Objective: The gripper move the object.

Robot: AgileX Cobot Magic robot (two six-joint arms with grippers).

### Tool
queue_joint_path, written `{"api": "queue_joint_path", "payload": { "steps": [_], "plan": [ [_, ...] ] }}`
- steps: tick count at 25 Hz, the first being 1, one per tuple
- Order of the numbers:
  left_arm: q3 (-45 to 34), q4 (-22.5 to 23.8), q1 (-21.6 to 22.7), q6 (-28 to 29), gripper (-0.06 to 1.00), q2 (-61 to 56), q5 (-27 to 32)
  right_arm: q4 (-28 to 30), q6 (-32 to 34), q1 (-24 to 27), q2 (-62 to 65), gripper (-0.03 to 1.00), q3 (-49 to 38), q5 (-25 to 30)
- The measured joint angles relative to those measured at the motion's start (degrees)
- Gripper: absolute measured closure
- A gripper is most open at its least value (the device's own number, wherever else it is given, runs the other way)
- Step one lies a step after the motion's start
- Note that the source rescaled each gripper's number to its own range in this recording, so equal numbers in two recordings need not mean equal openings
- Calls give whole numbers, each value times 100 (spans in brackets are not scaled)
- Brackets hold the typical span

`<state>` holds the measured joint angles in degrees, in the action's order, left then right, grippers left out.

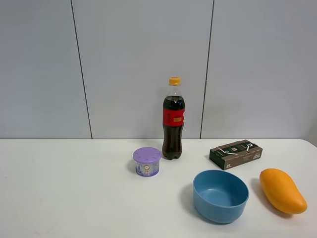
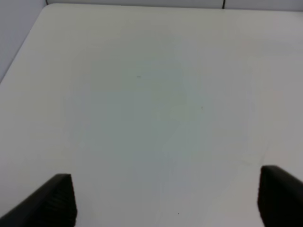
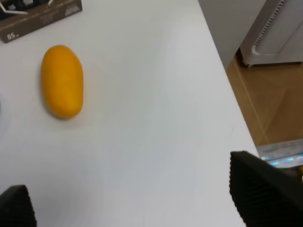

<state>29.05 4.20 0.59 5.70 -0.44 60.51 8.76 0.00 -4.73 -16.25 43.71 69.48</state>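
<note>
In the exterior high view a purple-lidded tub (image 1: 147,161) sits left of centre on the white table (image 1: 64,188), a cola bottle (image 1: 173,119) stands just behind it, then come a blue bowl (image 1: 220,196), a dark box (image 1: 236,154) and, at the lower right, the mango (image 1: 283,190) lying free beside the bowl. No arm shows in that view. The left gripper (image 2: 165,201) hangs with fingers spread wide over bare table, and the right gripper (image 3: 137,201) is likewise spread and empty, the mango lying apart from it in the upper left of its wrist view.
</note>
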Motion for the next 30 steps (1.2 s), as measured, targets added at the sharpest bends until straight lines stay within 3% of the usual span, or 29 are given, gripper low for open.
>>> {"api": "queue_joint_path", "payload": {
  "steps": [12, 21, 30],
  "plan": [
    [0, 0, 0, 0, -6, 0, 0, -137, 208, 0, 1239, 39, -1235, 41],
    [0, 0, 0, 0, -6, 0, 0, -142, 254, 0, 1299, 39, -1536, -747],
    [0, 0, 0, 0, -6, 0, 0, -142, 305, 177, 1299, 39, -1543, -788]
  ]
}}
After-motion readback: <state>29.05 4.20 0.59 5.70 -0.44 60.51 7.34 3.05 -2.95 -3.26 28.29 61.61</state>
